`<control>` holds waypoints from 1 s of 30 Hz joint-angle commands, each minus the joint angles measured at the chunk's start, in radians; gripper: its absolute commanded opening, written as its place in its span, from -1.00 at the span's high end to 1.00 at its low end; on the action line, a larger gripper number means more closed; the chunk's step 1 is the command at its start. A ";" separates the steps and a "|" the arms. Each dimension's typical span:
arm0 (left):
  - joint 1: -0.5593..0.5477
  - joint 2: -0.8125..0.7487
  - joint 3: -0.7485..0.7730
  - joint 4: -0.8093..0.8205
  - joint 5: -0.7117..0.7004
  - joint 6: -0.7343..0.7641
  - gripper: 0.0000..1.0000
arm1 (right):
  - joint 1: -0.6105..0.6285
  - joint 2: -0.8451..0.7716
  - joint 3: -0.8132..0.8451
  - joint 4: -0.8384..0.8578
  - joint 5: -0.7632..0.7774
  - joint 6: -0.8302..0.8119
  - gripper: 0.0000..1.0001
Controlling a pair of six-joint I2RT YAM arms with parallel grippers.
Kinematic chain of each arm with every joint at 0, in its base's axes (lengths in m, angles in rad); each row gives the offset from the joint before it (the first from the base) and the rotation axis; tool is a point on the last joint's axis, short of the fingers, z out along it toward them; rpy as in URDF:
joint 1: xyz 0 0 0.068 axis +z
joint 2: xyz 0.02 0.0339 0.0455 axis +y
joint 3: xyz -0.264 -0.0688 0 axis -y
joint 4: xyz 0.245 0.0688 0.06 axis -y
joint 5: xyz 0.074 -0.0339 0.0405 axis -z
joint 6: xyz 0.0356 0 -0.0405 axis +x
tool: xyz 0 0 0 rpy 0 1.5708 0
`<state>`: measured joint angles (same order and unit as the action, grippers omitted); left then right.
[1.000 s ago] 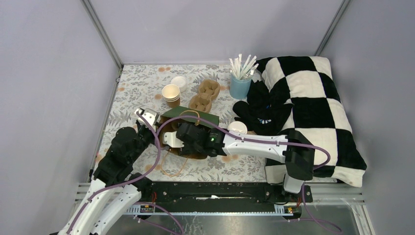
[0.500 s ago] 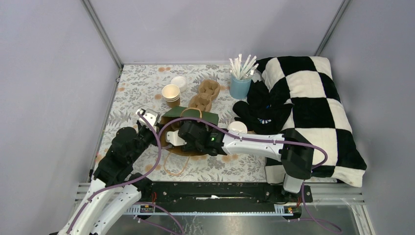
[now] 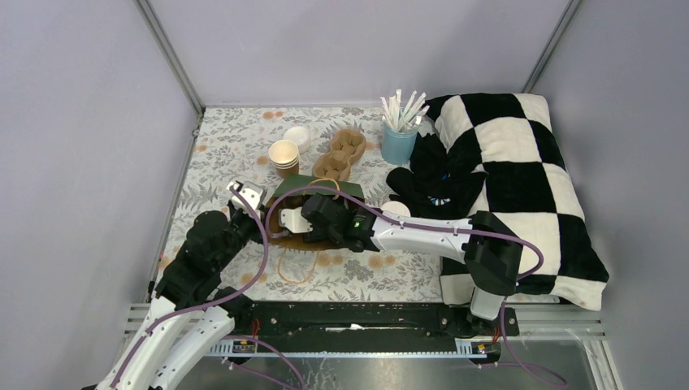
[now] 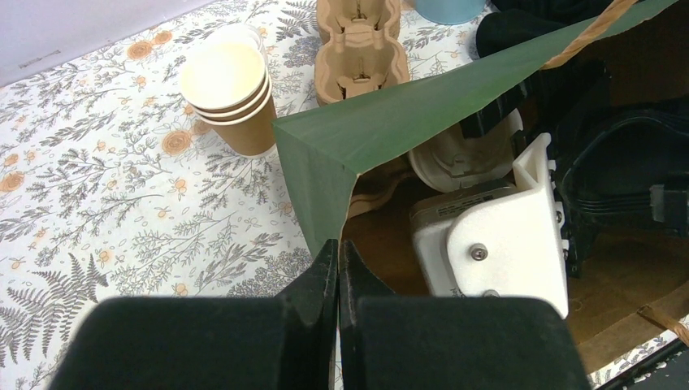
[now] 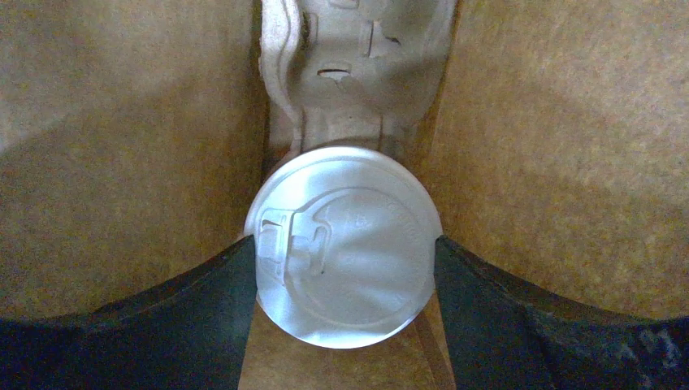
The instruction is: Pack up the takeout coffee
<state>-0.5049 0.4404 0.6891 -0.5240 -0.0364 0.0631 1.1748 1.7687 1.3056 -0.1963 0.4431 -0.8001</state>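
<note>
A green paper bag, brown inside, stands upright mid-table. My right gripper reaches into its mouth and is shut on a takeout coffee cup. In the right wrist view the cup's white lid sits between my black fingers, with brown bag walls on both sides. My left gripper is shut on the bag's green edge at the mouth's left corner. The second lidded cup stands behind my right arm, partly hidden.
A stack of open kraft cups and a loose white lid sit at the back left. The brown pulp carrier is behind the bag, and pulp moulding shows beyond the held cup. Blue straw cup, black cloth and checkered blanket are on the right.
My right gripper has moved farther back with the cup inside the bag, and the bag has shifted toward the back. The left gripper keeps its hold.
</note>
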 commanded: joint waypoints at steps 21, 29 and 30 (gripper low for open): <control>-0.003 0.110 0.301 -0.187 0.123 -0.152 1.00 | -0.016 -0.011 0.128 -0.225 -0.259 0.165 0.06; -0.003 0.153 0.365 -0.270 0.162 -0.309 1.00 | -0.007 -0.016 0.156 -0.312 -0.361 0.220 0.06; -0.003 0.156 0.372 -0.282 0.164 -0.335 1.00 | -0.006 -0.014 0.159 -0.319 -0.377 0.227 0.06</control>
<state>-0.5056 0.5861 0.9997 -0.8169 0.0734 -0.1555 1.1633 1.7683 1.4391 -0.4171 0.1513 -0.6312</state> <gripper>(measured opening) 0.005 0.796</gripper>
